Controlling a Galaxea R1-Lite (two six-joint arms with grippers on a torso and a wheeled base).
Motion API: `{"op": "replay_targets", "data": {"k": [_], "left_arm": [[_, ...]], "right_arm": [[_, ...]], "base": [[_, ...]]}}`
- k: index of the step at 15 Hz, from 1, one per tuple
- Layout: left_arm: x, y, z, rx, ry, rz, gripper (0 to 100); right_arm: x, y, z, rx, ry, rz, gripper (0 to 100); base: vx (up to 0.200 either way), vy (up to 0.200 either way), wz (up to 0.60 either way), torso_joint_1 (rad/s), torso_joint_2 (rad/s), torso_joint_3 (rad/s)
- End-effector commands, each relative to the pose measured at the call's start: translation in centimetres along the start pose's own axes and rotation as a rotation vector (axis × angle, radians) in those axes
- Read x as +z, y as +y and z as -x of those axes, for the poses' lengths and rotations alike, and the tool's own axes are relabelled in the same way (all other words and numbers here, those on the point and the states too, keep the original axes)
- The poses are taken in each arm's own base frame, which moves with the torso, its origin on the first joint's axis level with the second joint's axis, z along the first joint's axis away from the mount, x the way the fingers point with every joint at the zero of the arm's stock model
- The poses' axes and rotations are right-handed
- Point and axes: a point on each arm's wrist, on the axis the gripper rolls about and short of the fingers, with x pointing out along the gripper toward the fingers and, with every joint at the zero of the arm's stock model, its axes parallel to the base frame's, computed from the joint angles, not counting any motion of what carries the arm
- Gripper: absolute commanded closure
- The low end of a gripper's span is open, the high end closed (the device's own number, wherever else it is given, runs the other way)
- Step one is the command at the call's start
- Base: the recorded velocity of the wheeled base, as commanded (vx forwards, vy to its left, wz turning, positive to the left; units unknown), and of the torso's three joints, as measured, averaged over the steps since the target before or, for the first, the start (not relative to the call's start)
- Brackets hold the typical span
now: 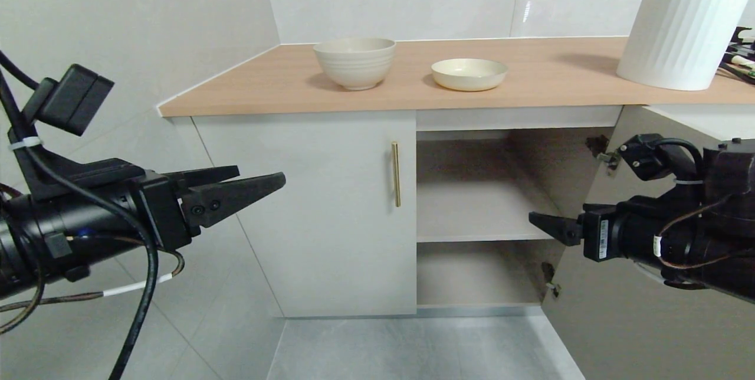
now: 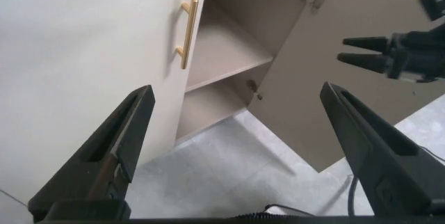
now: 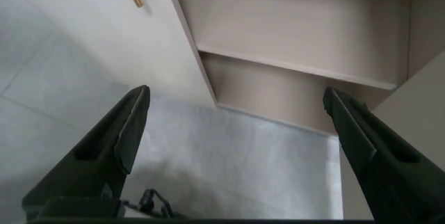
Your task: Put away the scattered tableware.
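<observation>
While left gripper (image 1: 259, 176) and right gripper (image 3: 236, 92) hang before the open cabinet (image 1: 466, 203), jaws apart, ribbed bowl (image 1: 354, 61) and shallow dish (image 1: 469, 73) sit near each other on countertop (image 1: 560, 73).

Both arms are matte black: the left gripper (image 1: 261, 174) has tapered, pointed fingers (image 1: 236, 194) with two screws (image 1: 203, 207), a boxy camera (image 1: 71, 97) at its 10 o'clock, a thick black cable (image 1: 144, 285) and a white tie (image 1: 25, 144), while the right gripper (image 1: 540, 222) wears a white label (image 1: 603, 239) at its 3 o'clock.

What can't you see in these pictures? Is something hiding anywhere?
In the head view:
Behind the closed cabinet door: the door hides it.
Inside bottom of the deep bowl: its near wall hides it.
Inside the white ribbed container: its wall hides it, top edge crops it.
Dark objects beside it: cropped at the right edge, too small.
</observation>
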Motion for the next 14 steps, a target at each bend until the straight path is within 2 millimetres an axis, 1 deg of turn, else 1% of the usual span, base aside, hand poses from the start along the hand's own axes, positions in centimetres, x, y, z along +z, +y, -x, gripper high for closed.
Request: {"op": "replay_targets", "data": {"k": [1, 5, 7, 9, 14], "left_arm": [[0.0, 0.0, 0.0, 0.001, -0.001, 0.000, 0], [0.1, 0.0, 0.0, 0.005, -0.004, -0.001, 0], [0.4, -0.3, 0.7, 0.001, -0.024, -0.009, 0], [0.7, -0.5, 1.1, -0.001, -0.037, -0.014, 0], [0.7, -0.2, 0.9, 0.014, -0.035, -0.010, 0]], "right_arm": [[0.8, 0.0, 0.7, 0.004, -0.031, -0.002, 0], [0.7, 0.0, 0.6, 0.003, -0.026, -0.002, 0], [0.7, 0.0, 0.7, 0.003, -0.028, -0.002, 0], [0.7, 0.0, 0.8, 0.003, -0.029, -0.002, 0], [0.7, 0.0, 0.8, 0.002, -0.022, -0.001, 0]], "base": [[0.000, 0.000, 0.00, 0.000, 0.00, 0.000], [0.000, 0.000, 0.00, 0.000, 0.00, 0.000], [0.000, 0.000, 0.00, 0.000, 0.00, 0.000], [0.200, 0.000, 0.00, -0.017, 0.00, 0.002], [0.200, 0.000, 0.00, 0.001, 0.00, 0.002]]}}
